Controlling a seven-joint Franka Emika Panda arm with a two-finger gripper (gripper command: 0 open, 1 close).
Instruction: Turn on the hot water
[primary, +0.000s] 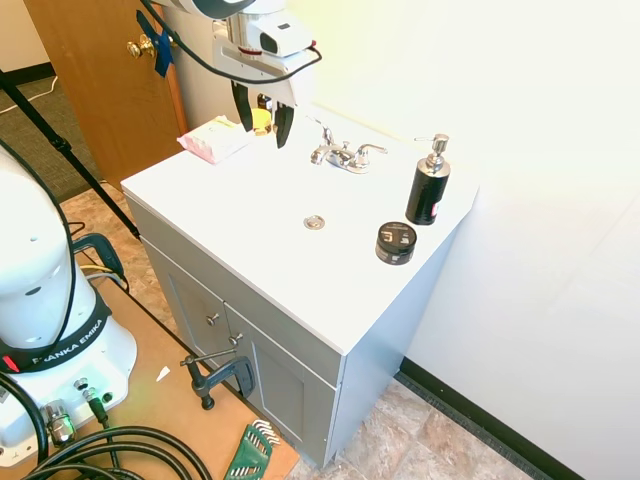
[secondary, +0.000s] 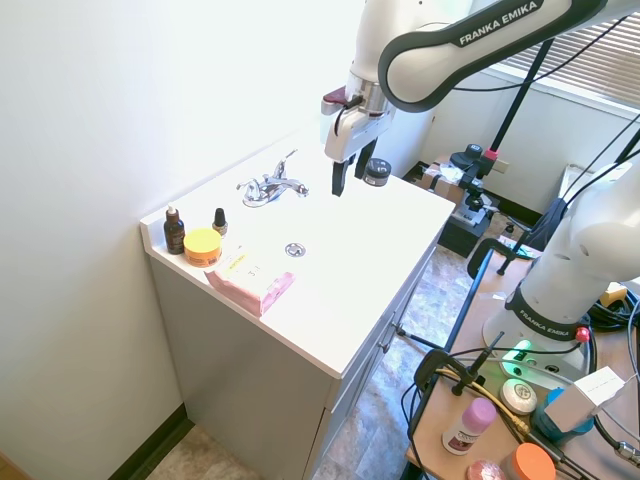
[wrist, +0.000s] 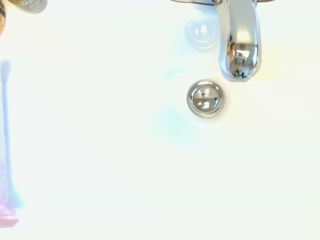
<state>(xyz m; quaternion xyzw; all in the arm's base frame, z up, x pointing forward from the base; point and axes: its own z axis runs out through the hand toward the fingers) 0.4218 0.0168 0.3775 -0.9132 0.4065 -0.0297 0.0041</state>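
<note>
Jaws stand wide beside the faucet (primary: 342, 154); only the wrist view shows its spout (wrist: 240, 42) over the drain (wrist: 205, 98).

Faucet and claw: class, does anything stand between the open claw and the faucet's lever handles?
Nothing visible does. The claw hangs open above the sink, apart from the faucet, with only bare air between them. The pump bottle and the small round tin stand on the faucet's far side, out of the path.
</note>
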